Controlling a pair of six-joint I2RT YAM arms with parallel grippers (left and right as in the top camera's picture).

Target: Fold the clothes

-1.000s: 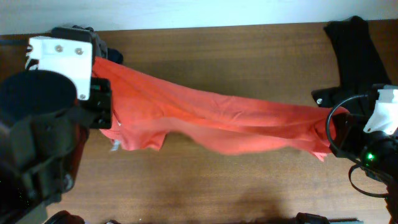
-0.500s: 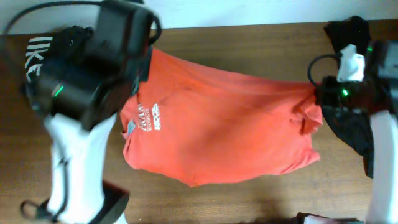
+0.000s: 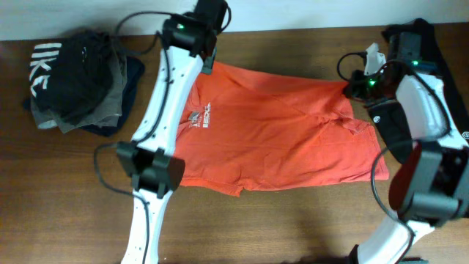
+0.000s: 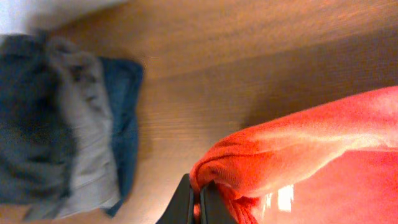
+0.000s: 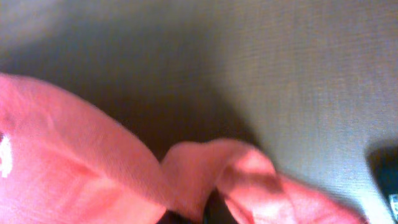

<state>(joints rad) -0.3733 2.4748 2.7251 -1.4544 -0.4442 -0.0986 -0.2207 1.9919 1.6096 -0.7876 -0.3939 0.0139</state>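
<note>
The clothes, a red-orange T-shirt (image 3: 286, 143), lie partly on the wooden table, with a small white logo (image 3: 199, 117) facing up near the left side. My left gripper (image 3: 210, 64) is shut on the shirt's far left corner. In the left wrist view its dark fingers (image 4: 186, 204) pinch a bunched fold of the red-orange T-shirt (image 4: 298, 146). My right gripper (image 3: 351, 86) is shut on the far right corner. In the right wrist view, folds of the red-orange T-shirt (image 5: 236, 168) cover most of the jaws.
A pile of dark and grey garments (image 3: 77, 84) sits at the far left and also shows in the left wrist view as the pile (image 4: 56, 124). A black garment (image 3: 419, 44) lies at the far right under the right arm. The table's far edge (image 3: 293, 31) is just beyond both grippers.
Both arms swung down toward the far side of the table, carrying the shirt. It went from a stretched band in the air to lying partly on the table, its far edge still held up.
</note>
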